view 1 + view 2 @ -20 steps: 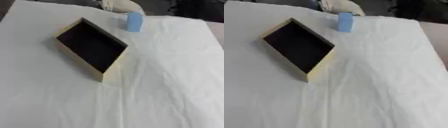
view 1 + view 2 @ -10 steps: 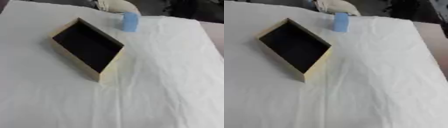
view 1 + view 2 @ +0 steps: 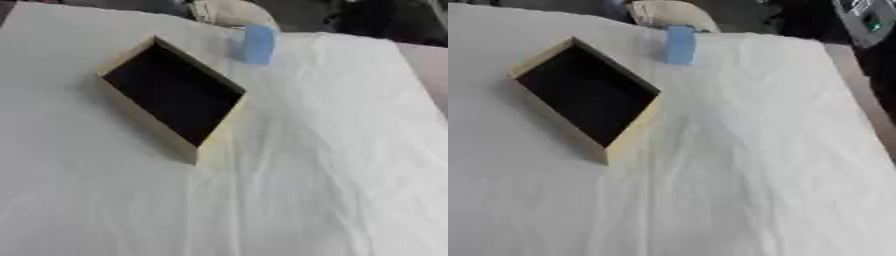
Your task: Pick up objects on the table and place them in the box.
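A: Left eye view first. What lies on the table?

B: A white cloth [image 3: 332, 165] with creases covers it. On it sits a shallow box [image 3: 172, 97] with pale wooden walls and a dark inside, turned so one corner points toward the camera. Nothing shows inside it.

A: And the thing to be picked up?

B: A small blue block [image 3: 258, 44] stands upright near the far edge, just beyond the box's far right side and apart from it. Right behind it, at the table's far edge, is a rounded beige shape [image 3: 229, 12]; I cannot make out what it is.

A: The hands, the fingers?

B: Neither hand shows in this view, so I cannot tell how the fingers stand or whether they have hold of anything. With no fingers showing, I can place the block only against the box.

A: Right eye view?

B: Much the same layout. The box [image 3: 588, 95] lies left of centre, the blue block [image 3: 680, 44] upright past its far corner, not touching it. At the upper right, off the table, is a grey device [image 3: 866, 19] with a small green light. That is part of the right hand.
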Controlling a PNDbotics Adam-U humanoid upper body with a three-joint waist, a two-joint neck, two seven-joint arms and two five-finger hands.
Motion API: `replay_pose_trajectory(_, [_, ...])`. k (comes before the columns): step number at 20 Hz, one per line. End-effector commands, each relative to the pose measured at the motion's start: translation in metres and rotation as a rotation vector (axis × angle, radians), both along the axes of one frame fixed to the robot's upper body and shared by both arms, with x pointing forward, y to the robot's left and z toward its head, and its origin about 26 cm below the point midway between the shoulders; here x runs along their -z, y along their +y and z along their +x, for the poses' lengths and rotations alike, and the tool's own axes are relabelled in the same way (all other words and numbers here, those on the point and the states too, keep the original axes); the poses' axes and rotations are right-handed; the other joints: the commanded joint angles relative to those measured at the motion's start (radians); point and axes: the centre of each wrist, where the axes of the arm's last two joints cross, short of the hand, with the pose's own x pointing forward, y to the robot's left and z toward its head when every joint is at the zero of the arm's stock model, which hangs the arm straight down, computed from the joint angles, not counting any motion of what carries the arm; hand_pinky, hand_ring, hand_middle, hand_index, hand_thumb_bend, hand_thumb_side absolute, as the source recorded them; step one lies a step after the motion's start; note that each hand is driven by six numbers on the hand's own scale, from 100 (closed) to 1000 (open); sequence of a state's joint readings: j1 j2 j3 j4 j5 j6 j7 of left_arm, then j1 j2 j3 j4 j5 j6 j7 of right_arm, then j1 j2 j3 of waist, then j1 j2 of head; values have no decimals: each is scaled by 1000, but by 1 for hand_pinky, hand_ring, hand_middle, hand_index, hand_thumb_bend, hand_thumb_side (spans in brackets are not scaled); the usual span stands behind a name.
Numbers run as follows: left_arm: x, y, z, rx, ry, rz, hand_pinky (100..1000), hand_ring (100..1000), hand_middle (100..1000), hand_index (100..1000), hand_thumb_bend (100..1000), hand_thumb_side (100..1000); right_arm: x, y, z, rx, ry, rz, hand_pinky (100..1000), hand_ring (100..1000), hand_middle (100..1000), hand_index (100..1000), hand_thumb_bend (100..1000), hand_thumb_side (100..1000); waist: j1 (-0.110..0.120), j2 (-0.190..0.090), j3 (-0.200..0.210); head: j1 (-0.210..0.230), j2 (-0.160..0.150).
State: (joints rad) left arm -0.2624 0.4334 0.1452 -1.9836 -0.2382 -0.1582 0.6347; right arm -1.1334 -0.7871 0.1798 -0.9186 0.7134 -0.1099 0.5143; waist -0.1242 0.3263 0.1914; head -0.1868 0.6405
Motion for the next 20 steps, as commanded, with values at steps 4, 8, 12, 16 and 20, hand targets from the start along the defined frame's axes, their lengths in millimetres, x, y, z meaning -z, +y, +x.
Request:
replay_pose_trajectory(4, [-8,2,-3,2,-18,24,661,681,726,737,235,881,-8,-14,9,15,105,-70,957,998,935,1000,123,645,13,-26,-1,7,-8])
replay_pose_trajectory(8, [-7,1,-3,3,-17,22,661,681,726,737,238,880,-12,-16,10,-10,137,-105,957,988,934,1000,100,600,15,-28,0,8,-4])
replay_pose_trajectory(12, [-7,1,-3,5,-15,18,660,681,726,736,234,875,-6,-19,13,-44,152,-128,961,987,936,1000,100,582,16,-31,5,8,-1])
replay_pose_trajectory(16, [-7,1,-3,6,-14,18,660,680,726,736,221,857,3,-24,16,-72,158,-147,960,980,933,1000,100,563,15,-31,15,9,0])
replay_pose_trajectory(20, [-7,0,-3,6,-13,16,660,680,726,736,223,859,11,-23,19,-98,164,-145,957,975,929,1000,100,567,12,-30,27,9,0])
